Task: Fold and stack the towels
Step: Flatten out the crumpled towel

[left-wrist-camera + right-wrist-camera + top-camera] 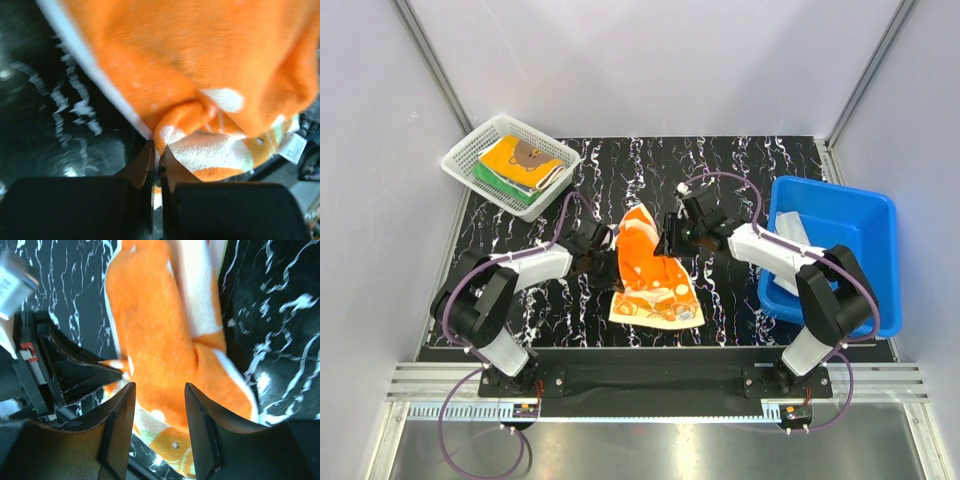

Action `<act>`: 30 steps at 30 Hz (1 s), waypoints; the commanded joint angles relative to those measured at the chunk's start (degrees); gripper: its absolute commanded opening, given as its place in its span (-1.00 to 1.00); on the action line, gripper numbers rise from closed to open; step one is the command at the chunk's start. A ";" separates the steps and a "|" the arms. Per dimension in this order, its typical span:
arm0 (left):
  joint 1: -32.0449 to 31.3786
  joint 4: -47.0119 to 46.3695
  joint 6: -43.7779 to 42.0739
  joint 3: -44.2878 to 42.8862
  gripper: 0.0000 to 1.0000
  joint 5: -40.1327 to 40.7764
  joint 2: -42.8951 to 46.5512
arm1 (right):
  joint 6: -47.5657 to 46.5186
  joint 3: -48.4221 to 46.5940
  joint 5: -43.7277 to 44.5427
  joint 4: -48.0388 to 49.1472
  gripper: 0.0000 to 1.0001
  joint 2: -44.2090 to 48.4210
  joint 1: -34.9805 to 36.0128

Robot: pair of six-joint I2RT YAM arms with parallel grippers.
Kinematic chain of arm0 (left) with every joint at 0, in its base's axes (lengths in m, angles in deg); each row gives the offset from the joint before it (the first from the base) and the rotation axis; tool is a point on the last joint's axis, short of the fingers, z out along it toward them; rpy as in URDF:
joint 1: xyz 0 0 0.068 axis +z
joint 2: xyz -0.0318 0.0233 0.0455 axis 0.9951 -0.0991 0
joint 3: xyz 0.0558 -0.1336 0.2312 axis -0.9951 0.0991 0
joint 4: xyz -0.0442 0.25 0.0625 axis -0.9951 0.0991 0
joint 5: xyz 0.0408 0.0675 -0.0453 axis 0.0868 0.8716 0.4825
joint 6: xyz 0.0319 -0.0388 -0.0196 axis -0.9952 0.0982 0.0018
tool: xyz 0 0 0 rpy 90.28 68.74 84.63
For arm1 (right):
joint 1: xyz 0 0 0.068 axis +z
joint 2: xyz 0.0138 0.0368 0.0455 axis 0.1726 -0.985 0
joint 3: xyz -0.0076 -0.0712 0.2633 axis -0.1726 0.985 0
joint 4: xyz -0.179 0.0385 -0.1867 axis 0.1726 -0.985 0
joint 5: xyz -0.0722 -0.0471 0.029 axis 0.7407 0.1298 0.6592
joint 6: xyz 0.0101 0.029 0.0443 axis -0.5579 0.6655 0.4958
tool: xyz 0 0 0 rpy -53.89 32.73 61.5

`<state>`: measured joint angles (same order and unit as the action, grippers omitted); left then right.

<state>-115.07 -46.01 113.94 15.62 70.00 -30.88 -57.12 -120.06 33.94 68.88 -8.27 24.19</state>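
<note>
Left gripper (156, 150) is clenched on a bunched fold of the orange towel (200, 60), its two fingers almost together with a thin strip of cloth pinched between them. From above, this gripper (605, 245) sits at the left side of the towel (655, 280), near the middle of the black, white-veined table (740, 180).

Right gripper (160, 387) is released, its jaws standing apart. The orange cloth (160, 330) shows through the gap and beyond the tips, and I cannot see either finger pressing on it. In the top view that gripper (670, 238) is just beside the towel's right side, facing the left one across the cloth.

The upper part of the towel lies loosely folded on the table, narrowing to a point beyond the two grippers, showing plain orange with a white border. Its lower part lies spread flat on the table toward the arm bases, with pale cartoon prints facing up. A small white label (292, 147) hangs at the towel's edge in the left wrist view.

At the far left corner a white mesh basket (460, 165) holds folded cloths, a yellow towel (520, 158) with a brown bear on top and a green towel (488, 180) under it. A blue tub (875, 215) stands at the right edge of the table, with something pale inside that I cannot identify
</note>
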 commanded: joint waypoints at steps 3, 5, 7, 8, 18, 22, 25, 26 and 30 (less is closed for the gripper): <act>-0.17 10.36 -1.91 0.14 -1.00 12.65 6.31 | -5.36 -7.03 7.86 -2.74 0.00 -4.97 -0.38; -0.17 14.85 -1.73 1.19 -1.00 17.56 9.66 | -6.24 -8.54 9.00 -3.62 -0.03 -6.83 -0.55; -0.17 18.01 -1.21 2.24 -1.00 19.17 13.95 | -6.59 -9.69 9.18 -3.54 -0.04 -8.50 -0.56; -0.17 18.81 -1.03 2.77 -1.00 18.91 15.03 | -6.68 -9.95 9.44 -3.27 -0.04 -9.03 -0.47; -0.17 25.67 1.52 1.20 -1.00 21.73 21.90 | -3.70 -7.94 2.61 2.33 -0.10 -12.81 -0.38; -0.17 23.57 1.61 1.11 -1.00 20.59 20.05 | -2.11 -7.40 -5.22 8.67 -0.07 -15.35 0.14; -0.17 21.11 1.61 2.16 -1.00 17.95 18.99 | -1.76 -8.72 -8.21 11.49 0.00 -18.25 0.32; -0.17 20.75 1.69 2.68 -1.00 17.60 18.90 | -1.50 -9.16 -9.52 12.28 0.00 -19.05 0.41; -0.17 19.43 1.34 2.95 -1.00 17.42 18.90 | -0.97 -12.58 -12.61 13.25 -0.11 -23.08 0.59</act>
<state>-115.12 -23.25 115.25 18.74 88.60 -12.04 -58.65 -129.33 25.57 78.80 -28.58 24.23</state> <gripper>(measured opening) 0.027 0.493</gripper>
